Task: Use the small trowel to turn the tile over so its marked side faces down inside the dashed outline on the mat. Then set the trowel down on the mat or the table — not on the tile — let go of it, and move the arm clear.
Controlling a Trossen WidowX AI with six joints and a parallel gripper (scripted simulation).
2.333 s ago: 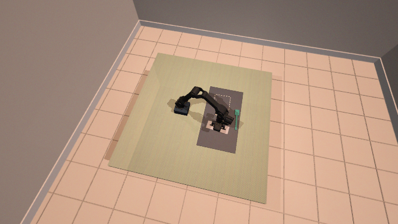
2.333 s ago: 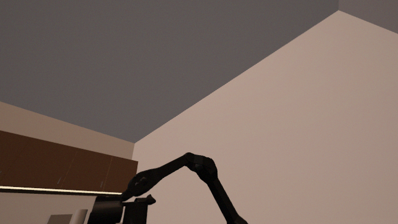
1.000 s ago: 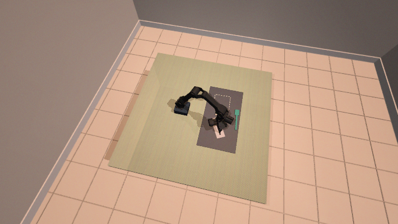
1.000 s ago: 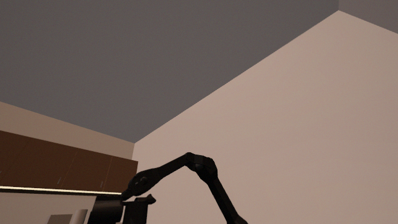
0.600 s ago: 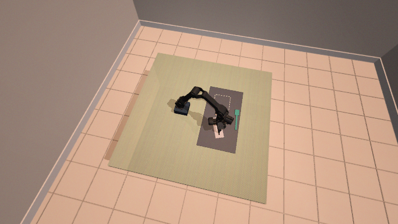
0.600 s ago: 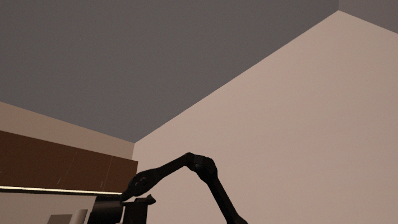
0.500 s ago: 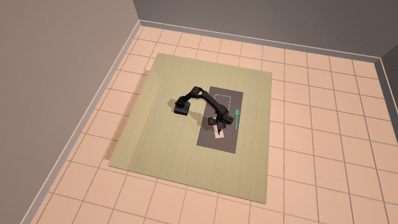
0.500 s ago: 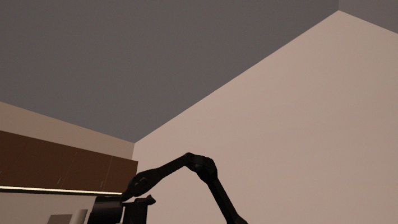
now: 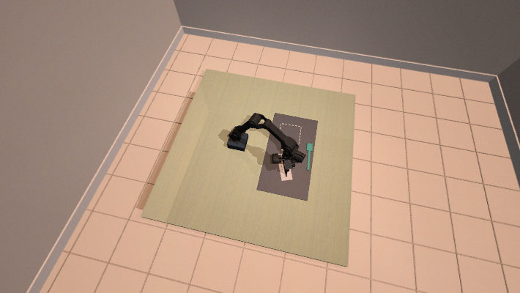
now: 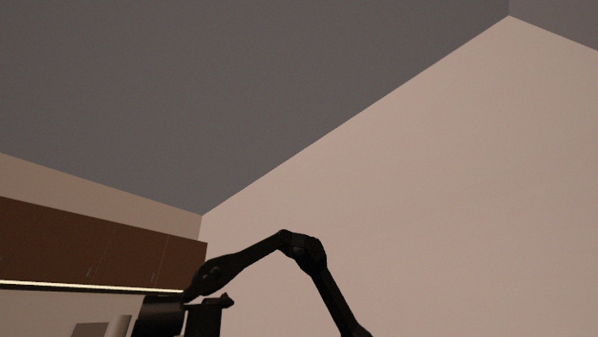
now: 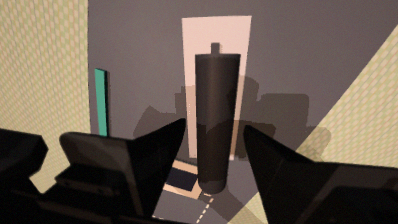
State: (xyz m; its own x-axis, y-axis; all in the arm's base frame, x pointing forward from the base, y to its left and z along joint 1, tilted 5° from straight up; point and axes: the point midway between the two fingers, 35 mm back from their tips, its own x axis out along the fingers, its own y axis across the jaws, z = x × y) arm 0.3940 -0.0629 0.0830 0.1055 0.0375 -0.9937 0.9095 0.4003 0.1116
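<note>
Hand: released, fingers parted on either side of the dark handle of your pale-bladed trowel, above the mat. Your tile lies on the mat, dark-marked side up, partly hidden, near the dashed outline. Teal tool: along the mat's edge.

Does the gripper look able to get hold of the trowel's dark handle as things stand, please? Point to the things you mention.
Yes, it seems so: the gripper (image 9: 284,163) (image 11: 214,126) is open, and the dark handle (image 9: 288,166) (image 11: 216,110) shows between its fingers, with nothing visible in either gap.
</note>
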